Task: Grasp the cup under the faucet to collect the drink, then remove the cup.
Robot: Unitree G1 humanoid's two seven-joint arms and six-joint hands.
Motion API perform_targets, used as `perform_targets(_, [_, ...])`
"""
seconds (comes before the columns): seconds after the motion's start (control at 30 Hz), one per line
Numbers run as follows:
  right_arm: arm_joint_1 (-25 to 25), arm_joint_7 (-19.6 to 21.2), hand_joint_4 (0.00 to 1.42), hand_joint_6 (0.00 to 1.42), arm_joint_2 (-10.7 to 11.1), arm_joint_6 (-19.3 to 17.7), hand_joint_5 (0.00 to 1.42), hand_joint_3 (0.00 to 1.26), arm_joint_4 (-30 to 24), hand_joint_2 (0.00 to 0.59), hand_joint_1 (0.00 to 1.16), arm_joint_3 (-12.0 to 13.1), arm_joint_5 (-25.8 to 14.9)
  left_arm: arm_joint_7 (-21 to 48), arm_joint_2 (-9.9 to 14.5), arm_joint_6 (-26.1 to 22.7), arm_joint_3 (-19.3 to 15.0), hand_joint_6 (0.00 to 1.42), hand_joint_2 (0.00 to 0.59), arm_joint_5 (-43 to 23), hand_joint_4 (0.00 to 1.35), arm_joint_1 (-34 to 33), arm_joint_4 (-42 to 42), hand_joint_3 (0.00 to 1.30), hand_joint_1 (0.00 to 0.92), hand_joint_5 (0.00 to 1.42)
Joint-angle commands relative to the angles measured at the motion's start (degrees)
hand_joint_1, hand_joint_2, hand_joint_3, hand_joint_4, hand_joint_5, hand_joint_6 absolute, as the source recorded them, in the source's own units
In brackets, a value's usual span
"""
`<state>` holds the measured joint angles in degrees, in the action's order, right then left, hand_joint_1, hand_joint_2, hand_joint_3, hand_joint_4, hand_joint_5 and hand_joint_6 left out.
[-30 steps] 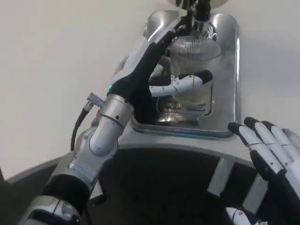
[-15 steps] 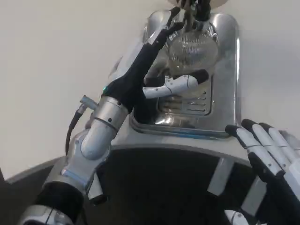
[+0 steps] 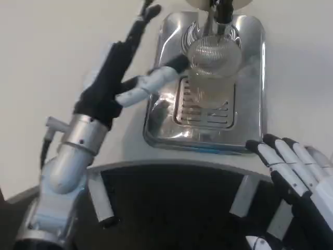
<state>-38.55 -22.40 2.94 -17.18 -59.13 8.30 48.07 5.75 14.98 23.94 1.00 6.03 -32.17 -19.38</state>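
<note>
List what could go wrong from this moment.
1. The left hand is open beside the cup, with only a fingertip near its wall; a sideways brush might tip it on the drip tray.
2. The cup stands under the faucet, so lifting it straight up could strike the spout.

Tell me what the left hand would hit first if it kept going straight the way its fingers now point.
Probably nothing: the left hand points up and away past the steel drip tray, left of the cup, over bare white table. Depth is unclear.
</note>
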Motion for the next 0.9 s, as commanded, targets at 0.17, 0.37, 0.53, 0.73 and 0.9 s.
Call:
perform_targets(0.17, [-2.87,1.42,0.0,0.0,-0.86,-2.06,0.0,0.06,-0.87,0.452,0.43,-0.88,0.27,4.96,1.52,-10.93,-5.35,0.0,0.11,-10.14,0.0,6.14,17.23,0.0,0.0,0.0])
perform_targets(0.37, [-5.16,2.36,0.0,0.0,-1.64,-4.19,0.0,0.05,-0.87,0.446,0.39,-1.09,0.04,6.53,0.82,-17.66,-7.15,0.0,0.14,-16.51,0.0,7.04,28.17,0.0,0.0,0.0])
perform_targets(0.53, [-6.86,3.08,0.0,0.0,-1.95,-5.7,0.0,0.05,-0.87,0.455,0.37,-0.79,-0.43,5.76,-0.43,-24.39,-7.76,0.0,0.144,-21.78,0.0,7.02,35.85,0.0,0.0,0.0])
perform_targets(0.73, [-7.61,3.22,0.0,0.0,-1.85,-6.46,0.0,0.04,-0.87,0.445,0.35,-0.36,-1.08,4.85,-2.05,-35.22,-8.23,0.0,0.14,-30.62,0.0,5.84,41.5,0.0,0.0,0.0])
perform_targets(0.9, [-8.05,3.33,0.0,0.0,-1.65,-6.56,0.0,0.04,-0.87,0.445,0.34,-0.13,-1.4,3.76,-4.35,-39.74,-8.01,0.0,0.137,-35.23,0.0,5.4,43.83,0.0,0.0,0.0])
